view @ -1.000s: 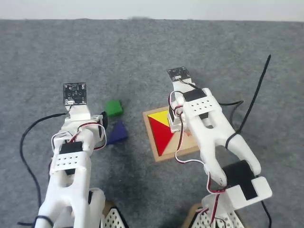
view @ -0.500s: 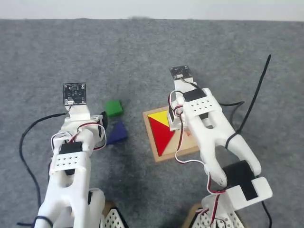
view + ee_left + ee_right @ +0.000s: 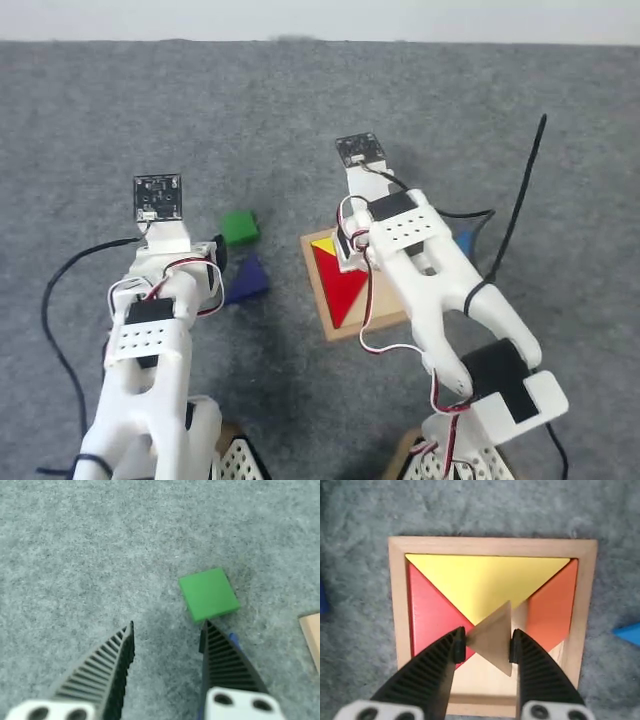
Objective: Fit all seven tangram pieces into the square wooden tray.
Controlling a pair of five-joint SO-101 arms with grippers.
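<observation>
Gripping the tan triangle [image 3: 492,637], the right jaws are closed on it, one at a corner and the other on the opposite edge, over the tray [image 3: 492,544]. Judged light, rigid and smooth, the piece may pivot on that corner, so an edge-to-edge hold is preferable. The tray contains a yellow triangle [image 3: 485,580], a red triangle [image 3: 427,610] and an orange piece [image 3: 550,610], with the remainder bare wood. The left jaws stand open over the surface [image 3: 150,100], near the green square [image 3: 207,594]. A dark blue triangle [image 3: 247,280] lies outside the tray.
</observation>
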